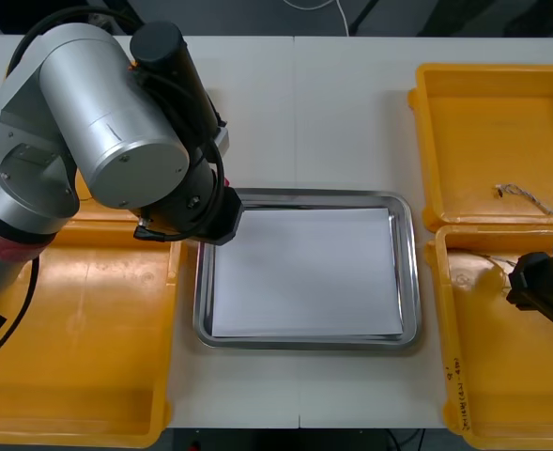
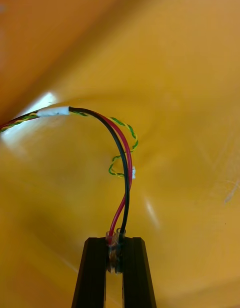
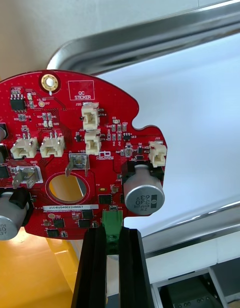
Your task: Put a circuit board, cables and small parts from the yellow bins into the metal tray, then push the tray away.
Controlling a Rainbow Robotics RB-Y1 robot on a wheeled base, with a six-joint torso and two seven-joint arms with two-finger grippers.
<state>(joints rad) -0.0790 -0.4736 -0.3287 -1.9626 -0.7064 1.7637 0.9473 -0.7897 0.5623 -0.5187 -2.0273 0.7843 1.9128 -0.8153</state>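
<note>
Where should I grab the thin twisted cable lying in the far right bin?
Probably mid-length, from straight above, closing across the twisted cable: it lies flat and thin in the far right bin. Right gripper, in the near right bin, is shut on a red and black cable; left gripper holds the circuit board at the tray corner.

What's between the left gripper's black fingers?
The left gripper pinches the red circuit board by its green connector, in the left wrist view, by the metal tray.

Overhead, 2 wrist close-ups, tray [image 1: 314,194] shared
</note>
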